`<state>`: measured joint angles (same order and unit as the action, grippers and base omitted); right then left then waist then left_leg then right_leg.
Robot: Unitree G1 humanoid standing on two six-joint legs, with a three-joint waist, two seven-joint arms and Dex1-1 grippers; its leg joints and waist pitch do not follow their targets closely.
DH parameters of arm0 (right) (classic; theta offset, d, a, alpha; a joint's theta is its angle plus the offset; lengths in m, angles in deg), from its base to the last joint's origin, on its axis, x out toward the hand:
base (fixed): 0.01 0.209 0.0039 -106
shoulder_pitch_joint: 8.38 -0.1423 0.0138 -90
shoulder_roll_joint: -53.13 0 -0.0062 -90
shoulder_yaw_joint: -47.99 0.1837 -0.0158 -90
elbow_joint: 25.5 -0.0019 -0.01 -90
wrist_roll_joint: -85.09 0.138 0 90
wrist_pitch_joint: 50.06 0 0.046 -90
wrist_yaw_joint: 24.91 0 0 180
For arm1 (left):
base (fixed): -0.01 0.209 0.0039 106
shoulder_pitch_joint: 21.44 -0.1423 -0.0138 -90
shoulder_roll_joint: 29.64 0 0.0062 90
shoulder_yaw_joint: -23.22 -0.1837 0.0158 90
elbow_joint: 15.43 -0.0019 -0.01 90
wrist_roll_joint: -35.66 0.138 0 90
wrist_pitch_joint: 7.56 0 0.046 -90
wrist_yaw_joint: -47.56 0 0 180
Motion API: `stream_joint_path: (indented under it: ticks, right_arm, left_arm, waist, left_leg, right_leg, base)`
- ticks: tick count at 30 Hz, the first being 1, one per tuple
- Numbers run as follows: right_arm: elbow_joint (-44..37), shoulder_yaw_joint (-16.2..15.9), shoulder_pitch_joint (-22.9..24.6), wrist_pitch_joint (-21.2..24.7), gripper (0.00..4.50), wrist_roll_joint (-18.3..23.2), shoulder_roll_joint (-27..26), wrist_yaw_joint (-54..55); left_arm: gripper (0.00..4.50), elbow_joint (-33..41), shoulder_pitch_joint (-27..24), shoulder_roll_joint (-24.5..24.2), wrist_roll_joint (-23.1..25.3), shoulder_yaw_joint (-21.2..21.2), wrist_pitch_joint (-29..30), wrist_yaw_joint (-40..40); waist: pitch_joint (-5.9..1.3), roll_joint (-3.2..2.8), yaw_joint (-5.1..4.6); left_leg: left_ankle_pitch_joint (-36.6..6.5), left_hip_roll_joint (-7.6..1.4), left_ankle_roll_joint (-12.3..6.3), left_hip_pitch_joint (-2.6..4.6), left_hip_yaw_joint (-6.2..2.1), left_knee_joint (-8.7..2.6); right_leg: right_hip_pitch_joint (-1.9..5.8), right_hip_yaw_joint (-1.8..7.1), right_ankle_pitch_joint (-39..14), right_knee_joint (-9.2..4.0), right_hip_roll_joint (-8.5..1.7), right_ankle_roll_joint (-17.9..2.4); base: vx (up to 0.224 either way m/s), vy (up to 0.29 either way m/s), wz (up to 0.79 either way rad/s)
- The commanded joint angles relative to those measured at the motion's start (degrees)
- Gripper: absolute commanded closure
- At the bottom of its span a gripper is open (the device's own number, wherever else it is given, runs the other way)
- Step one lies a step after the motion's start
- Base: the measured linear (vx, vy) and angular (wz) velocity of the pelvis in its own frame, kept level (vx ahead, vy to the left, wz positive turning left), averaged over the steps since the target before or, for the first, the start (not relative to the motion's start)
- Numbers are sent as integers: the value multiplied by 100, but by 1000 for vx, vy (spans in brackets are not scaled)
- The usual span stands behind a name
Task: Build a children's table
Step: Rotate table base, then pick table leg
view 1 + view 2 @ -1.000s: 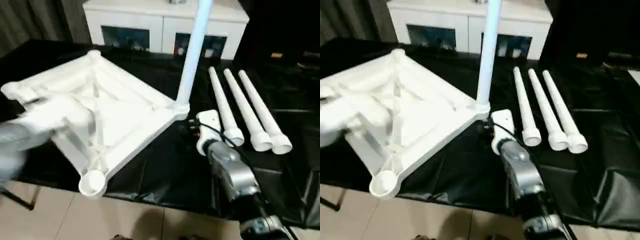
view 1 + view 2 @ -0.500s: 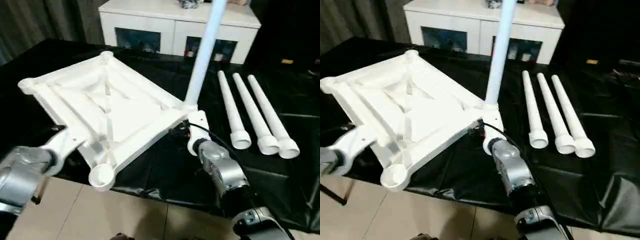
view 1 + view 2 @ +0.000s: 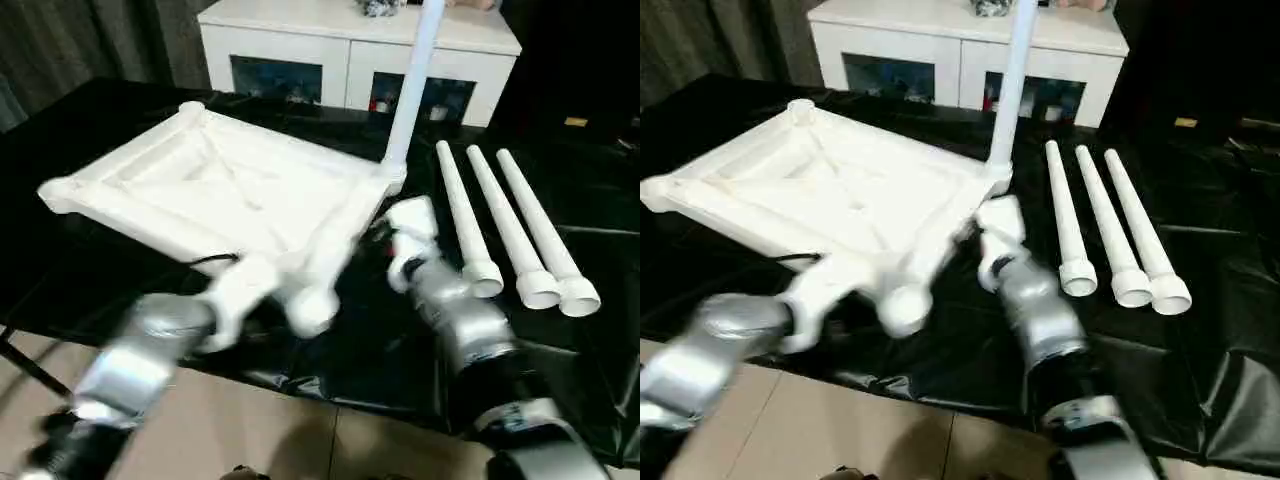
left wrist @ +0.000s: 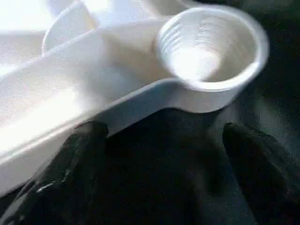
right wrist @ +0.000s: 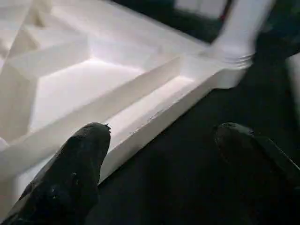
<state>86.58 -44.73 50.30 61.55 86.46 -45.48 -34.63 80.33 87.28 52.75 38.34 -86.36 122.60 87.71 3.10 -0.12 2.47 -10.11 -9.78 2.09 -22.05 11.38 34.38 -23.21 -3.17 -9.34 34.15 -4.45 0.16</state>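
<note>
Black-draped table: white ribbed plastic tabletop inverted at frame left-centre, one white tube leg socketed, three tapered legs loose at right. Left hand and right hand both spread, empty.

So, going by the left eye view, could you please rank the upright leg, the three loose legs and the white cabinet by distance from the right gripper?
1. Upright leg, standing in the corner socket just beyond the right gripper.
2. Three loose legs, lying on the black cloth to its right.
3. White cabinet, at the back behind the table.
</note>
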Motion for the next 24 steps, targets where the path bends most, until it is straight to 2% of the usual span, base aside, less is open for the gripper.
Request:
stream_joint_path:
  ticks: [1,2,3,4,6,7,9,11,14,15,16,17,18,19,20,21,23,24]
  right_arm:
    - [-292,82,31,347,45,-59,133,-43]
    - [-414,123,27,477,45,-48,248,-130]
    - [-414,123,27,477,45,-48,248,-130]
    - [-464,160,-33,636,45,-116,409,-136]
    - [-455,151,-139,853,45,-214,571,-85]
    - [-412,246,-224,1015,45,-135,618,-56]
    - [-267,405,-387,1252,12,-8,678,-17]
    - [128,436,-663,1430,9,20,813,-111]
    - [487,452,-914,1538,4,36,893,-174]
    - [1214,459,-1393,1563,4,40,988,-296]
    - [1519,470,-1587,1529,4,15,1022,-309]
    - [1816,411,-1768,1553,4,-66,1072,-342]
    - [2047,399,-1911,1614,4,-91,1090,-397]
    - [2512,393,-2177,1727,4,-136,1120,-423]
    - [2512,393,-2177,1727,4,-136,1120,-423]
    - [2930,313,-2374,1686,4,-225,1158,-472]
    - [3279,342,-2550,1659,4,-243,1176,-386]
    - [3279,342,-2550,1659,4,-243,1176,-386]
  left_arm:
    - [2,-165,181,150,71,-4,-255,-229]
    - [2,-332,265,341,58,1,-457,-400]
    - [2,-332,265,341,58,1,-457,-400]
    - [2,-517,361,587,6,-16,-691,-521]
    - [2,-683,436,827,-1,-49,-1047,-616]
    - [2,-745,467,959,-31,-58,-1169,-631]
    - [0,-801,502,1121,-81,-78,-1375,-636]
    - [0,-667,473,1201,-216,-139,-1639,-450]
    - [0,-620,477,1194,-241,-155,-1706,-391]
    - [0,-492,454,1006,-256,-67,-1712,-283]
    - [0,-449,448,924,-257,-31,-1719,-234]
    - [0,-371,430,833,-288,-11,-1705,-134]
    - [0,-303,412,758,-309,5,-1707,-48]
    - [0,-177,399,620,-327,34,-1659,77]
    - [0,-177,399,620,-327,34,-1659,77]
    - [0,-13,381,444,-386,19,-1552,268]
    - [0,127,370,288,-394,11,-1480,398]
    - [0,127,370,288,-394,11,-1480,398]
  waist:
    - [-370,-42,-35]
    - [-381,-76,-54]
    - [-378,-51,-65]
    - [-391,-57,-69]
    - [-390,-59,-73]
    - [-401,-48,-72]
    - [-402,-47,-92]
    - [-407,-26,-113]
    - [-407,-38,-127]
    - [-402,-49,-115]
    - [-409,-19,-151]
    - [-409,-13,-157]
    - [-390,-32,-163]
    - [-394,8,-170]
    - [-400,-3,-170]
    - [-381,5,-164]
    - [-392,26,-163]
    - [-386,-4,-147]
  left_leg:
    - [-1720,-277,292,116,-189,-490]
    - [-1687,-271,271,135,-176,-469]
    - [-1701,-265,241,139,-169,-457]
    - [-1574,-264,200,117,-176,-439]
    - [-1554,-271,176,118,-177,-436]
    - [-1532,-277,144,121,-172,-427]
    - [-1471,-273,102,99,-176,-422]
    - [-1412,-275,33,94,-173,-403]
    - [-1381,-276,6,100,-164,-386]
    - [-1374,-284,0,115,-147,-380]
    - [-1340,-276,-7,85,-158,-375]
    - [-1358,-282,1,101,-156,-362]
    - [-1425,-282,9,112,-151,-368]
    - [-1445,-285,15,124,-144,-358]
    - [-1424,-290,23,120,-159,-358]
    - [-1446,-297,25,122,-145,-370]
    - [-1369,-299,49,118,-146,-359]
    - [-1312,-301,39,122,-138,-362]
  right_leg:
    - [223,265,-1502,-383,-324,-890]
    - [203,265,-1496,-401,-319,-883]
    - [199,265,-1519,-418,-312,-890]
    - [232,258,-1448,-415,-321,-939]
    - [228,254,-1449,-421,-318,-966]
    - [235,253,-1437,-416,-325,-993]
    - [255,248,-1362,-404,-318,-1026]
    - [259,237,-1333,-404,-336,-1140]
    - [256,235,-1318,-394,-333,-1212]
    - [242,239,-1302,-405,-327,-1202]
    - [265,218,-1290,-376,-333,-1303]
    - [246,221,-1308,-368,-336,-1322]
    - [238,217,-1401,-384,-330,-1341]
    - [230,219,-1438,-383,-331,-1349]
    - [241,218,-1429,-357,-341,-1379]
    - [227,216,-1450,-377,-330,-1368]
    - [233,219,-1363,-330,-346,-1409]
    - [229,222,-1289,-332,-340,-1415]
  base:
    - [0,0,0]
    - [0,0,0]
    - [0,0,0]
    - [0,0,0]
    - [0,0,0]
    - [0,0,0]
    - [0,0,0]
    - [0,0,0]
    - [0,0,0]
    - [0,0,0]
    - [0,0,0]
    - [0,0,0]
    - [0,0,0]
    - [0,0,0]
    - [0,0,0]
    - [0,0,0]
    - [0,0,0]
    - [0,0,0]
